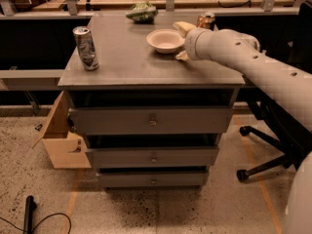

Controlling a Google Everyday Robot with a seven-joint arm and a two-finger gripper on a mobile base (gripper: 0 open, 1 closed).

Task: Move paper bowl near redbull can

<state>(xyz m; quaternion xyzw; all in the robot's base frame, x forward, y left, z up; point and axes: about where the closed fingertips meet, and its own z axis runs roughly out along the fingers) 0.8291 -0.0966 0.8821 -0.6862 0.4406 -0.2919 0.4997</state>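
Observation:
The cream-white paper bowl (165, 40) sits on the grey cabinet top (131, 62), right of centre toward the back. The redbull can (86, 48), tall, silver-grey and mottled, stands upright near the left edge, well apart from the bowl. My gripper (183, 42) reaches in from the right at the end of the white arm (243, 57). It is open. One finger (183, 28) lies behind the bowl's right rim and the other finger (182, 56) in front of it. Whether they touch the bowl is unclear.
A green crumpled bag (142, 11) lies at the back of the top. A gold-brown can (206, 19) stands behind my wrist. A light cardboard box (61, 138) juts out at the cabinet's left. A chair base (265, 152) is at the right, and a black cable (29, 213) lies on the floor.

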